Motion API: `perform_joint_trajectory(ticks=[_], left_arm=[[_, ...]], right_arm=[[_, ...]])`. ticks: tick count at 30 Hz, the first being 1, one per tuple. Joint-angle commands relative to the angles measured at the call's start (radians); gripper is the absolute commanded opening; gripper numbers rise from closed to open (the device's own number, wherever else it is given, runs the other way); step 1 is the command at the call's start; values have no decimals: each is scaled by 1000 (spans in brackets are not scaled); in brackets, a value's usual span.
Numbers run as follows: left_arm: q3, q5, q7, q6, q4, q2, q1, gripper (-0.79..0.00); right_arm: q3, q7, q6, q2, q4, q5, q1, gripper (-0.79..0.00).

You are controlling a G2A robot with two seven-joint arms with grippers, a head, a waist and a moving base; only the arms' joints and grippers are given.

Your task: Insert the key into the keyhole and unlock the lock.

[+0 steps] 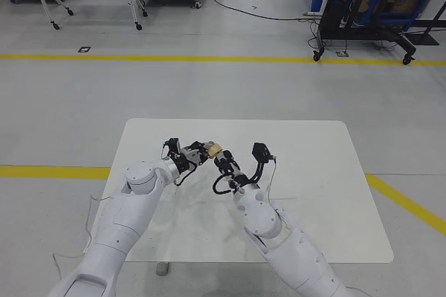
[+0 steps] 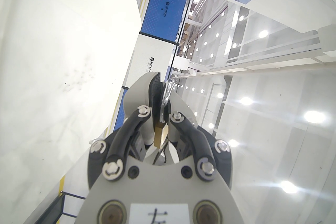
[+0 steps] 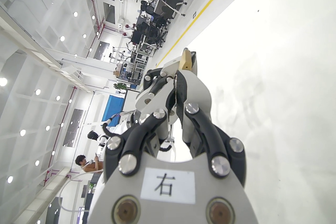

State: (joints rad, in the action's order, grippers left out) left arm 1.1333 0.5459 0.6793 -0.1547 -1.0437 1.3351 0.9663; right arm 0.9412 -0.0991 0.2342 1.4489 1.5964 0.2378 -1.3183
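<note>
Above the middle of the white table (image 1: 320, 223) the two grippers meet tip to tip. My left gripper (image 1: 199, 153) (image 2: 161, 78) is shut on the silvery shackle of the lock. The shackle runs down to the brass body (image 2: 160, 135), which shows through the gap between the fingers. I cannot tell whether the key sits inside the keyhole. My right gripper (image 1: 224, 159) (image 3: 185, 70) is shut, with at most the thin key in it; the brass lock (image 1: 214, 151) (image 3: 187, 60) is beyond its fingertips. The lock is held off the tabletop.
Around the arms the tabletop is bare, with faint scuff marks. A dark wheeled cart (image 1: 364, 30) stands on the floor at the back right, beyond a yellow floor line (image 1: 208, 57).
</note>
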Motion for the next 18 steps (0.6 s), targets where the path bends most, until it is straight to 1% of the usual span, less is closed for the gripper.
perform_joint_trajectory(ticks=[1, 4, 8, 10, 13, 18], left_arm=[[3, 0, 4, -5, 2, -1, -1, -785], [9, 3, 18, -19, 4, -3, -3, -785], [10, -1, 95, -56, 14, -9, -14, -785], [16, 8, 114, -70, 22, -12, -19, -785], [21, 25, 128, -99, 33, -13, -23, -785], [11, 32, 146, -133, 46, -12, -34, -785]], right_arm=[[12, 5, -39, -6, 7, 50, -8, -785], [42, 22, -104, -20, 22, 140, -25, -785], [82, 31, -204, -40, 46, 272, -58, -785], [99, 33, -237, -49, 50, 342, -75, -785], [116, 42, -259, -58, 55, 405, -99, -785], [117, 45, -258, -59, 54, 411, -101, -785]])
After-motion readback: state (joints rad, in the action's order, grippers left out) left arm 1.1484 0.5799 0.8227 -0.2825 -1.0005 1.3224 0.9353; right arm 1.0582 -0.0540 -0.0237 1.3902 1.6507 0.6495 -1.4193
